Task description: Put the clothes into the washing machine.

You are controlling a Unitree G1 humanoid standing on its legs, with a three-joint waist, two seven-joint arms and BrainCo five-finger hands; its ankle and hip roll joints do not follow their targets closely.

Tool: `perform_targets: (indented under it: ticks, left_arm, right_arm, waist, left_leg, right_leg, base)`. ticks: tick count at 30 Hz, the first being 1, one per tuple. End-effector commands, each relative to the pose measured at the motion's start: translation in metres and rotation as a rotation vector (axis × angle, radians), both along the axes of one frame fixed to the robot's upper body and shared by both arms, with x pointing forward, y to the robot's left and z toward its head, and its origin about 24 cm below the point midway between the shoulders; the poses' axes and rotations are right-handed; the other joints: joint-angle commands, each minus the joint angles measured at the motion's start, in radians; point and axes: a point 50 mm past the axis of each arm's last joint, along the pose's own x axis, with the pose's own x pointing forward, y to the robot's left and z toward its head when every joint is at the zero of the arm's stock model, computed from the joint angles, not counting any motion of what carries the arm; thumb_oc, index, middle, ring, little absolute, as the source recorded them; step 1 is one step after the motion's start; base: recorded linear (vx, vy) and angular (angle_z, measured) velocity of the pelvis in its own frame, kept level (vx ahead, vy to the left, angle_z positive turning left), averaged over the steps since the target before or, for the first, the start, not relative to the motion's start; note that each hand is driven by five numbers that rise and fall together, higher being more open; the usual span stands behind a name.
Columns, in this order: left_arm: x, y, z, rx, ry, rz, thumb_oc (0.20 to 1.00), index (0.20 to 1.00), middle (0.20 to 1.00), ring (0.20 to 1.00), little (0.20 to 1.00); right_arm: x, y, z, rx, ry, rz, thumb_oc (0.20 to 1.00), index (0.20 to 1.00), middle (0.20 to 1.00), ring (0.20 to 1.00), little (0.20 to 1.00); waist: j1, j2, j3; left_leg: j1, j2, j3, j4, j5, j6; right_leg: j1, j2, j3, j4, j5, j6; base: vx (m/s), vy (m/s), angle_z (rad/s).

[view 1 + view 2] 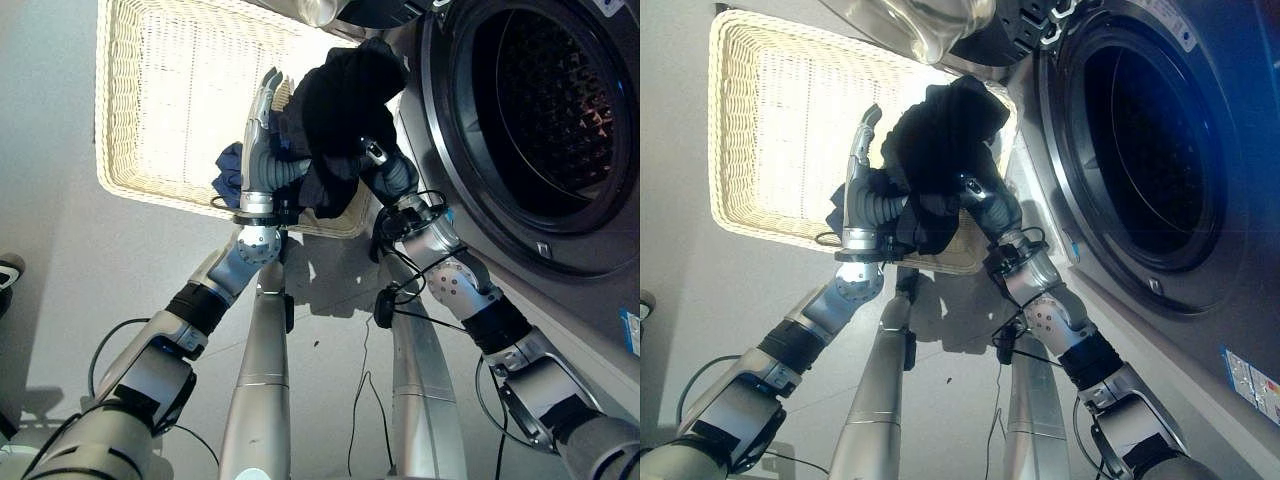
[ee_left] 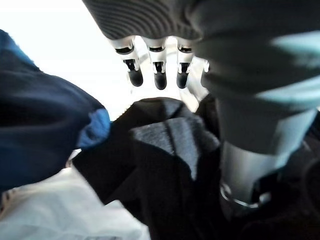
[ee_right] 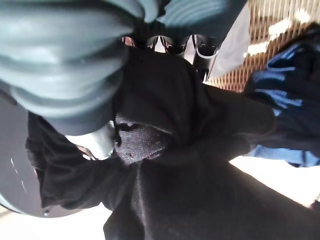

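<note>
**Black garment lifted beside the drum**

Both hands carry the black garment [image 1: 340,110] over the wicker basket [image 1: 130,150], near the washing machine door opening [image 1: 545,120]. The right hand [image 3: 165,47] is clamped in the cloth; the left hand [image 1: 262,130] supports it with straight fingers. The hanging folds may catch the basket rim, or slip off the left side. A blue garment [image 1: 228,170] remains in the basket.

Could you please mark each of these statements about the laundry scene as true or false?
1. The black cloth garment is held up between the left robot hand and the right robot hand. True.
2. The garment is already inside the washing machine drum. False: it hangs outside, over the cream wicker basket.
3. The washing machine opening is closed. False: the dark drum shows open.
4. A blue cloth lies by the basket's edge. True.
</note>
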Motion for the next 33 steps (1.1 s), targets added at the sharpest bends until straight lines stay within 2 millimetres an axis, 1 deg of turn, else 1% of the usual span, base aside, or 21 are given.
perform_targets:
  ticks: [1, 2, 4, 8, 9, 11, 12, 13, 17, 18, 20, 22, 23, 25, 27, 29, 31, 32, 33]
  left_arm:
    - [-0.016, -0.007, 0.03, -0.153, -0.144, -0.104, 1.0, 1.0, 1.0, 1.0, 1.0]
    - [-0.013, -0.001, 0.026, -0.201, -0.12, -0.083, 1.0, 1.0, 1.0, 1.0, 1.0]
    - [-0.01, 0.006, 0.024, -0.235, -0.09, -0.054, 1.0, 1.0, 1.0, 1.0, 1.0]
    - [-0.002, 0.02, 0.016, -0.258, -0.047, 0.023, 1.0, 1.0, 1.0, 1.0, 1.0]
    - [0.001, 0.025, 0.014, -0.261, -0.032, 0.053, 1.0, 1.0, 1.0, 1.0, 1.0]
    - [0.002, 0.029, 0.012, -0.262, -0.024, 0.072, 1.0, 1.0, 1.0, 1.0, 1.0]
    - [0.006, 0.038, 0.009, -0.266, -0.01, 0.123, 1.0, 1.0, 1.0, 1.0, 1.0]
    - [0.006, 0.038, 0.009, -0.266, -0.01, 0.122, 1.0, 1.0, 1.0, 1.0, 1.0]
    - [0.014, 0.051, 0.005, -0.278, 0.028, 0.211, 1.0, 1.0, 1.0, 1.0, 1.0]
    - [0.016, 0.057, 0.003, -0.279, 0.043, 0.239, 1.0, 1.0, 1.0, 1.0, 1.0]
    - [0.018, 0.06, 0.002, -0.27, 0.053, 0.255, 1.0, 1.0, 1.0, 1.0, 1.0]
    - [0.02, 0.065, 0.002, -0.262, 0.07, 0.278, 1.0, 1.0, 1.0, 1.0, 1.0]
    - [0.022, 0.068, 0.002, -0.257, 0.077, 0.29, 1.0, 1.0, 1.0, 1.0, 1.0]
    - [0.025, 0.077, 0.002, -0.255, 0.1, 0.318, 1.0, 1.0, 1.0, 1.0, 1.0]
    - [0.027, 0.082, 0.003, -0.25, 0.109, 0.336, 1.0, 1.0, 1.0, 1.0, 1.0]
    - [0.029, 0.088, 0.002, -0.234, 0.127, 0.359, 1.0, 1.0, 1.0, 1.0, 1.0]
    - [0.032, 0.091, 0.003, -0.215, 0.142, 0.372, 1.0, 1.0, 1.0, 1.0, 1.0]
    - [0.033, 0.091, 0.004, -0.21, 0.145, 0.373, 1.0, 1.0, 1.0, 1.0, 1.0]
    - [0.035, 0.092, 0.005, -0.197, 0.156, 0.374, 1.0, 1.0, 1.0, 1.0, 1.0]
  right_arm:
    - [-0.016, 0.007, 0.019, 0.067, -0.12, 0.045, 0.2, 0.2, 0.2, 0.2, 0.2]
    - [-0.015, 0.003, 0.019, 0.065, -0.121, 0.024, 0.2, 0.2, 0.2, 0.2, 0.2]
    - [-0.013, -0.001, 0.02, 0.069, -0.12, -0.002, 0.2, 0.2, 0.2, 0.2, 0.2]
    - [-0.009, -0.016, 0.022, 0.091, -0.123, -0.065, 0.2, 0.2, 0.2, 0.2, 0.2]
    - [-0.007, -0.023, 0.022, 0.107, -0.127, -0.093, 0.2, 0.2, 0.2, 0.2, 0.2]
    - [-0.006, -0.029, 0.024, 0.121, -0.13, -0.117, 0.2, 0.2, 0.2, 0.2, 0.2]
    - [-0.003, -0.044, 0.026, 0.161, -0.136, -0.165, 0.2, 0.2, 0.2, 0.2, 0.2]
    - [-0.003, -0.044, 0.026, 0.161, -0.137, -0.165, 0.2, 0.2, 0.2, 0.2, 0.2]
    - [-0.001, -0.062, 0.03, 0.215, -0.161, -0.236, 0.2, 0.2, 0.2, 0.2, 0.2]
    - [0.0, -0.07, 0.031, 0.235, -0.166, -0.277, 0.2, 0.2, 0.2, 0.2, 0.2]
    - [0.001, -0.075, 0.031, 0.245, -0.162, -0.305, 0.2, 0.2, 0.2, 0.2, 0.2]
    - [0.004, -0.085, 0.031, 0.254, -0.145, -0.355, 0.2, 0.2, 0.2, 0.2, 0.2]
    - [0.006, -0.09, 0.03, 0.255, -0.134, -0.371, 0.2, 0.2, 0.2, 0.2, 0.2]
    - [0.015, -0.105, 0.023, 0.258, -0.069, -0.434, 0.2, 0.2, 0.2, 0.2, 0.2]
    - [0.021, -0.113, 0.018, 0.245, -0.026, -0.472, 0.2, 0.2, 0.2, 0.2, 0.2]
    - [0.031, -0.128, 0.004, 0.23, 0.075, -0.52, 0.2, 0.2, 0.2, 0.2, 0.2]
    - [0.041, -0.144, -0.007, 0.215, 0.176, -0.575, 0.2, 0.2, 0.2, 0.2, 0.2]
    - [0.043, -0.146, -0.008, 0.221, 0.196, -0.586, 0.2, 0.2, 0.2, 0.2, 0.2]
    - [0.046, -0.154, -0.01, 0.228, 0.233, -0.614, 0.2, 0.2, 0.2, 0.2, 0.2]
  waist:
    - [-0.033, 0.087, -0.019]
    - [-0.034, 0.088, -0.019]
    - [-0.034, 0.089, -0.019]
    - [-0.038, 0.091, -0.019]
    - [-0.04, 0.092, -0.019]
    - [-0.041, 0.092, -0.019]
    - [-0.046, 0.092, -0.019]
    - [-0.046, 0.092, -0.019]
    - [-0.058, 0.086, -0.019]
    - [-0.063, 0.085, -0.019]
    - [-0.066, 0.085, -0.019]
    - [-0.07, 0.085, -0.019]
    - [-0.072, 0.085, -0.019]
    - [-0.074, 0.087, -0.019]
    - [-0.075, 0.087, -0.019]
    - [-0.076, 0.088, -0.019]
    - [-0.072, 0.091, -0.019]
    - [-0.071, 0.092, -0.019]
    - [-0.069, 0.094, -0.019]
  left_leg:
    - [-0.005, -0.133, 0.014, -0.083, 0.097, 0.103]
    - [-0.004, -0.133, 0.016, -0.082, 0.097, 0.103]
    - [-0.004, -0.131, 0.017, -0.079, 0.096, 0.103]
    - [0.0, -0.127, 0.023, -0.081, 0.098, 0.101]
    - [0.001, -0.125, 0.024, -0.082, 0.099, 0.1]
    - [0.002, -0.123, 0.026, -0.082, 0.098, 0.099]
    - [-0.002, -0.118, 0.03, -0.077, 0.096, 0.098]
    - [-0.003, -0.118, 0.031, -0.077, 0.096, 0.098]
    - [-0.004, -0.109, 0.038, -0.074, 0.092, 0.094]
    - [-0.003, -0.105, 0.043, -0.074, 0.091, 0.093]
    - [-0.003, -0.103, 0.046, -0.073, 0.089, 0.092]
    - [-0.001, -0.099, 0.052, -0.073, 0.088, 0.091]
    - [-0.001, -0.098, 0.053, -0.074, 0.088, 0.09]
    - [-0.004, -0.094, 0.057, -0.073, 0.087, 0.086]
    - [-0.005, -0.093, 0.057, -0.073, 0.085, 0.085]
    - [-0.003, -0.092, 0.059, -0.077, 0.086, 0.082]
    - [-0.003, -0.09, 0.06, -0.082, 0.086, 0.081]
    - [-0.004, -0.089, 0.06, -0.082, 0.086, 0.081]
    - [-0.005, -0.089, 0.06, -0.081, 0.085, 0.08]
  right_leg:
    - [0.052, 0.052, -0.126, -0.019, 0.007, 0.104]
    - [0.053, 0.052, -0.126, -0.016, 0.006, 0.103]
    - [0.052, 0.051, -0.126, -0.01, 0.003, 0.103]
    - [0.056, 0.052, -0.125, -0.01, 0.002, 0.103]
    - [0.057, 0.053, -0.124, -0.009, 0.001, 0.103]
    - [0.058, 0.053, -0.123, -0.008, -0.001, 0.103]
    - [0.054, 0.054, -0.121, -0.002, -0.003, 0.104]
    - [0.053, 0.054, -0.121, -0.001, -0.003, 0.104]
    - [0.05, 0.057, -0.116, 0.002, -0.004, 0.105]
    - [0.05, 0.06, -0.112, 0.003, -0.006, 0.105]
    - [0.05, 0.061, -0.111, 0.004, -0.007, 0.105]
    - [0.051, 0.061, -0.11, 0.003, -0.008, 0.105]
    - [0.052, 0.061, -0.109, 0.002, -0.009, 0.105]
    - [0.049, 0.061, -0.108, 0.005, -0.01, 0.105]
    - [0.047, 0.061, -0.108, 0.005, -0.011, 0.105]
    - [0.048, 0.063, -0.108, 0.002, -0.011, 0.104]
    - [0.047, 0.064, -0.109, -0.002, -0.01, 0.101]
    - [0.046, 0.064, -0.109, -0.002, -0.01, 0.1]
    - [0.044, 0.064, -0.108, -0.001, -0.011, 0.099]
  base:
    - [0.01, -0.003, 0.03]
    - [0.0, 0.0, 0.0]
    - [0.0, 0.0, 0.0]
    - [0.0, 0.0, 0.0]
    - [0.0, 0.0, 0.0]
    - [0.0, 0.0, 0.0]
    - [0.0, 0.0, 0.0]
    - [0.0, 0.0, 0.0]
    - [0.0, 0.008, 0.0]
    - [0.0, 0.031, 0.0]
    - [0.0, 0.0, 0.0]
    - [-0.01, 0.013, -0.02]
    - [-0.01, 0.03, -0.03]
    - [0.0, 0.015, -0.01]
    - [0.0, 0.0, 0.0]
    - [0.0, 0.0, 0.0]
    - [0.0, 0.0, 0.0]
    - [0.0, 0.0, 0.0]
    - [0.0, 0.0, 0.0]
